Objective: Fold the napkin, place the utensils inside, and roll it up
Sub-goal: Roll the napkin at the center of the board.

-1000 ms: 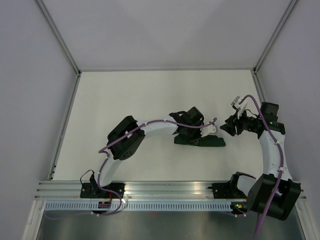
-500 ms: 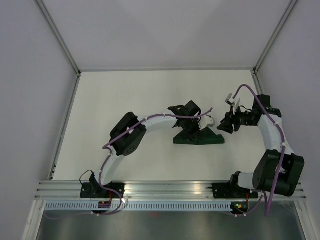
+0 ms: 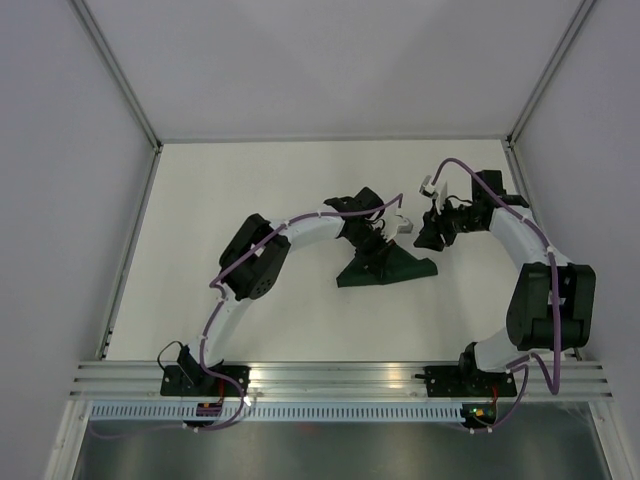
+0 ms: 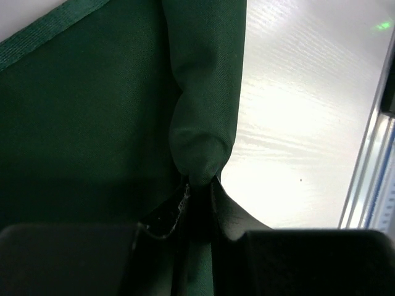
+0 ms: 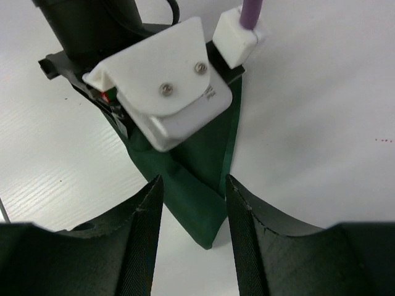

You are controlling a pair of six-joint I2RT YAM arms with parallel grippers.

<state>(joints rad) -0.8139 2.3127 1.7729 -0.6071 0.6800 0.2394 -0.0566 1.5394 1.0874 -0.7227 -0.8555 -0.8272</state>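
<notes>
One napkin (image 3: 392, 270), dark green, lies near the middle of the white surface (image 3: 240, 190), gathered into a rough triangle with its wide edge on the near side. The left hand (image 3: 377, 248) sits on the triangle's far tip. The right hand (image 3: 428, 236) is just to the right of that tip.

Only the left wrist view shows the grip. A rounded fold of cloth runs down into the black fingers (image 4: 163, 222), which pinch it between them, and a stitched hem (image 4: 49, 38) crosses the far left corner. Only the right wrist view shows the other hand about half open. Its two dark fingers straddle a pointed corner of the cloth without touching it. Just beyond sit the left arm's white bracket (image 5: 163, 92) and purple cable (image 5: 252, 12).

From above, bare surface runs left and far of the bundle up to the walls (image 3: 70, 220). A metal rail (image 3: 330, 380) bounds the near edge. The right arm stands close to the right wall.
</notes>
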